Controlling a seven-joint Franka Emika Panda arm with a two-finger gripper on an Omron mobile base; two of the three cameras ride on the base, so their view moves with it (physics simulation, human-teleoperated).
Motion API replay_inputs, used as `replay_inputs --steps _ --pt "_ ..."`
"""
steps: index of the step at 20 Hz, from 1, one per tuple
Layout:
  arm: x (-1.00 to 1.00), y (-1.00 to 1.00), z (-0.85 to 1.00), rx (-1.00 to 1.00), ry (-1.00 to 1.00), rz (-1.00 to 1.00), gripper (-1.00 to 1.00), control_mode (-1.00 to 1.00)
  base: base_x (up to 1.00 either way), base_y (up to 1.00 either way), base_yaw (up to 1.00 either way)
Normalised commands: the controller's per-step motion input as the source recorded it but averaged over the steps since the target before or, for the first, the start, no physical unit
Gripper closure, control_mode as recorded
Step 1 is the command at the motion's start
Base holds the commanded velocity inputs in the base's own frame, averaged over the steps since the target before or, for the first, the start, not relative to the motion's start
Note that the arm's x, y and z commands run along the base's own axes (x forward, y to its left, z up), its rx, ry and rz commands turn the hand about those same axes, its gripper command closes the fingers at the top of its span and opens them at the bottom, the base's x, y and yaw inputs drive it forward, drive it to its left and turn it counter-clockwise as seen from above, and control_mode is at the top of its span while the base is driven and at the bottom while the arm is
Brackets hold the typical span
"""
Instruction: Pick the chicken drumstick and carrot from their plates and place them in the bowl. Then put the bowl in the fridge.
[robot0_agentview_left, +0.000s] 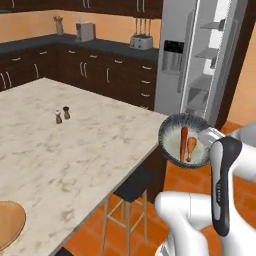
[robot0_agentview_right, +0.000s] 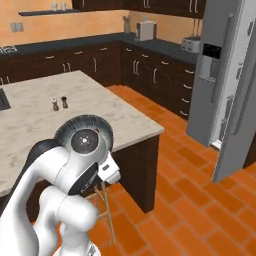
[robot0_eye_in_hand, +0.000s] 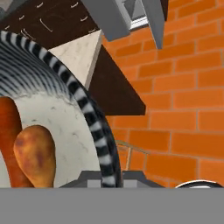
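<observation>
The bowl (robot0_agentview_left: 186, 139) hangs in the air off the corner of the kitchen island (robot0_agentview_left: 75, 145), facing the open fridge (robot0_agentview_left: 200, 55), evidently on its way to a shelf. Inside lie the carrot (robot0_agentview_left: 184, 137) and the chicken drumstick (robot0_agentview_left: 191, 147), side by side. The fingers (robot0_eye_in_hand: 109, 177) are clamped tight on the bowl's striped rim.

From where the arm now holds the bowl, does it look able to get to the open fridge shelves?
Probably not. The claw is shut on the bowl rim, carrot and drumstick inside. The fridge door stands open, with bare orange floor between; the base may need to drive closer.
</observation>
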Motion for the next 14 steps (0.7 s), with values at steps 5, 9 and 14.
replay_inputs --steps 5,9,14 --pt "0.00 0.00 0.00 0.00 0.00 0.00 1.00 1.00 1.00 -0.93 0.19" --pt "0.00 0.00 0.00 0.00 0.00 0.00 1.00 1.00 1.00 -0.95 0.27" --pt "0.00 0.00 0.00 0.00 0.00 0.00 1.00 1.00 1.00 -0.98 0.25"
